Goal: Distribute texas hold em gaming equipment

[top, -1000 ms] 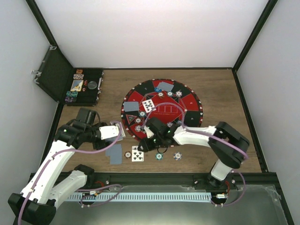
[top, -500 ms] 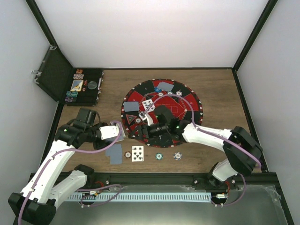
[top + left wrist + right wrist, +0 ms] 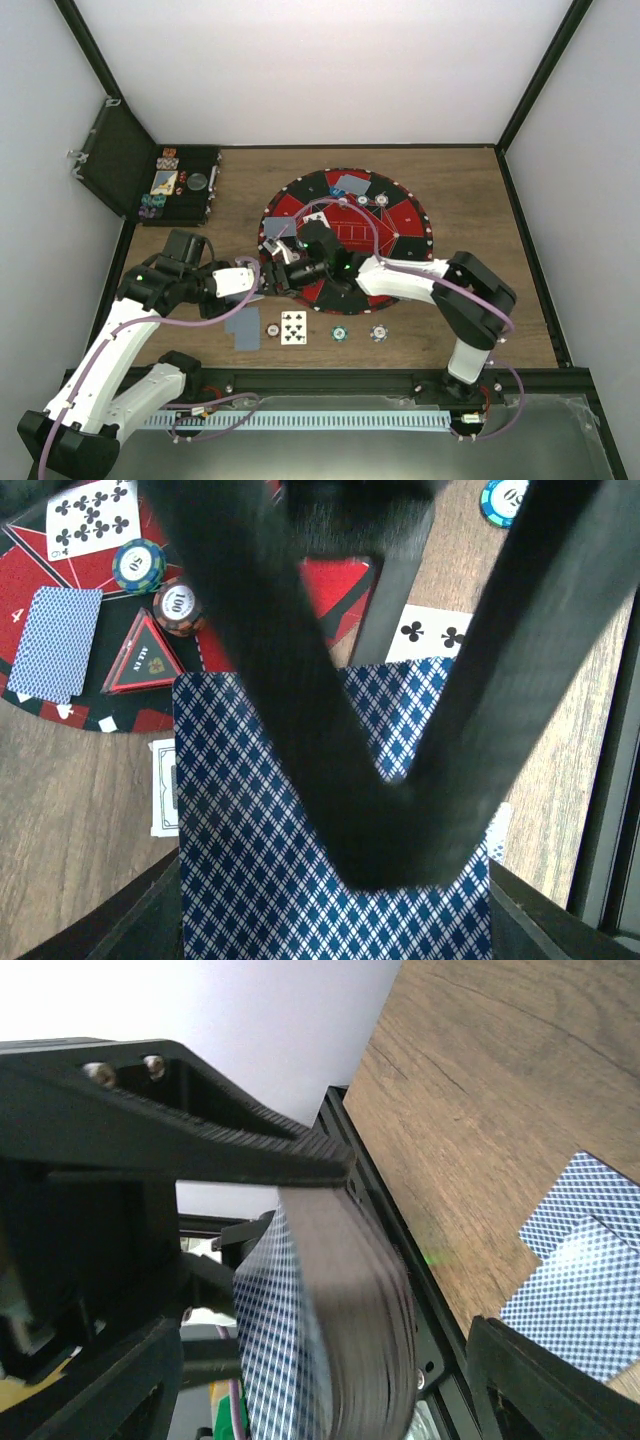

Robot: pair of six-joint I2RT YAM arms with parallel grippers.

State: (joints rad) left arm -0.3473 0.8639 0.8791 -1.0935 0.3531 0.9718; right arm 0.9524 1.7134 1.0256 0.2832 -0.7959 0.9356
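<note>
Within the last second the right gripper (image 3: 283, 274) has swung from the mat's (image 3: 405, 215) 7 o'clock rim to its 8 o'clock edge and spread its fingers. They now straddle the deck (image 3: 335, 1320) that the left gripper (image 3: 252, 279) pinches tight, and I judge it is lining up to draw 1 more card for dealing. The deck is a thick, slightly fanned block of thin rectangles with blue diamond-lattice backs, the mat a flat red-and-black disc on the matte wood-grain table (image 3: 470, 180), with 1 face-up card (image 3: 294, 327) and 3 round striped chips (image 3: 340, 333) lying at its 6 to 7 o'clock.
</note>
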